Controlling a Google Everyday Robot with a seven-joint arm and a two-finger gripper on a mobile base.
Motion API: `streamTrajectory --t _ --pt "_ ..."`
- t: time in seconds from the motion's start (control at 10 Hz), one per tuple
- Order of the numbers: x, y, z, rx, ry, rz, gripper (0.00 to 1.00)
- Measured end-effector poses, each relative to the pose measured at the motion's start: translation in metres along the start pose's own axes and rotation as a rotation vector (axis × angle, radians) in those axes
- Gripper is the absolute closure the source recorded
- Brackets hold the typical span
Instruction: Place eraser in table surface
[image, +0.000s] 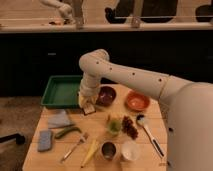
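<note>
Carrying the eraser (89, 108) clamped in my hand (88, 104), I hung well above the desk (150, 150) beside the green tray (59, 92) and dark bowl (105, 95), judging a lowering and release came next.

One raised view from the robot's own side, looking down and forward over the table.

The camera sits high behind the white arm (150, 82), whose bulk fills the near right. It faces the table surface (100, 130) at middling range, the green tray (61, 92) at far left, a dark counter wall beyond. The gripper (88, 106), closed, hangs mid-frame beside the tray.
</note>
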Motion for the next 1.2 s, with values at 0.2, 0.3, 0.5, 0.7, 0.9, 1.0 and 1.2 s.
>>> streamTrajectory --t 0.2,0.3,0.5,0.7,0.9,1.0,1.2 --pt "0.0 0.0 -0.003 0.003 -0.004 0.0 1.0" --pt "0.002 -0.005 -0.01 0.009 -0.012 0.008 1.0" --pt "0.009 -0.025 -0.018 0.019 -0.014 0.039 1.0" --pt "0.01 -0.034 -0.017 0.018 -0.012 0.06 1.0" --pt "0.012 -0.044 -0.014 0.016 -0.005 0.082 1.0" --pt "0.012 -0.043 -0.011 0.016 0.0 0.08 1.0" --pt "0.011 -0.035 -0.002 0.015 0.018 0.064 1.0"
